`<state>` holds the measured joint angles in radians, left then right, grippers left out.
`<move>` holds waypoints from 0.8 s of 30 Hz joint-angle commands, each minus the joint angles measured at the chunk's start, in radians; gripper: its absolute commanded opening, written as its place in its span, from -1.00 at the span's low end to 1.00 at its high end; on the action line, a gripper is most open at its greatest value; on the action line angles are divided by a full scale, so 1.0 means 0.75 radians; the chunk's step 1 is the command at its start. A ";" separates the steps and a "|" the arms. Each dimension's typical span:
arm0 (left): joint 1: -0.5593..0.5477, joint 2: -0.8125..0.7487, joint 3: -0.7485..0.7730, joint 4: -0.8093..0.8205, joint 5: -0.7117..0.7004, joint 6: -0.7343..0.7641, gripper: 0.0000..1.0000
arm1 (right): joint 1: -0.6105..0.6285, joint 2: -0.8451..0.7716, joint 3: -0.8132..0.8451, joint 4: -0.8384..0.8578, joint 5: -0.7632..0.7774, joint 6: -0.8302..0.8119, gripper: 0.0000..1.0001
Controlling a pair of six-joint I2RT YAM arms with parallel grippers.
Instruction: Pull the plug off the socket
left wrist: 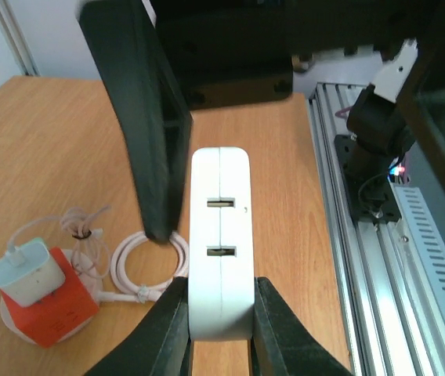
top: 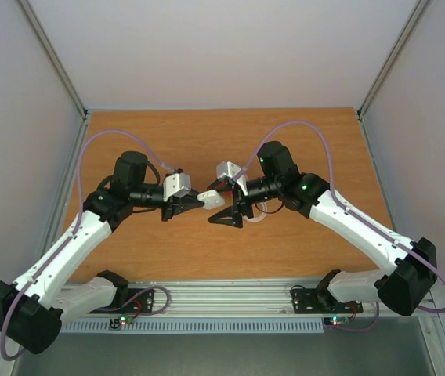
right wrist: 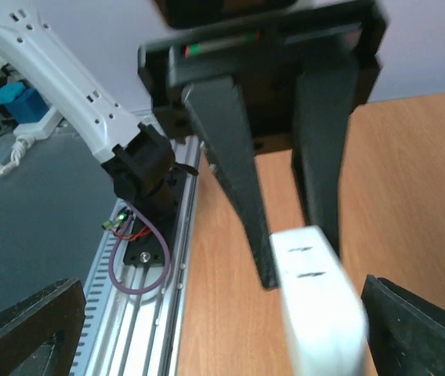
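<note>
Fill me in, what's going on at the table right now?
The left gripper is shut on a white rectangular block with two slots, holding it apart from the socket. The right gripper is open, its jaws spread wide on either side of the block's far end without gripping it. Off to one side on the table, the round pale socket carries a red cube with a small white adapter on top. A coiled white cable lies beside it.

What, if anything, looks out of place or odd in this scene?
The white block is off the table, clamped in the left pincer in mid-air, plugged into nothing. On the table, the red cube sits on the socket with a white adapter on top.
</note>
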<state>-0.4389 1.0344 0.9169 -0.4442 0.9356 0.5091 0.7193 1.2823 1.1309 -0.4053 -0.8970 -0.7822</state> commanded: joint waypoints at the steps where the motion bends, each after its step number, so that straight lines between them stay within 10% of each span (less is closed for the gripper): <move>1: 0.002 -0.027 -0.059 -0.014 -0.031 0.081 -0.78 | -0.051 0.017 0.066 0.065 -0.039 0.103 0.97; 24: 0.735 0.723 0.287 0.076 -0.106 -0.492 -0.74 | -0.332 0.069 0.131 0.116 0.152 0.349 0.97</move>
<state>0.0338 1.4849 1.0405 -0.4194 0.8497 0.2207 0.4858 1.3243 1.2133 -0.3214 -0.8120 -0.5468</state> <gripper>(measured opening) 0.186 0.986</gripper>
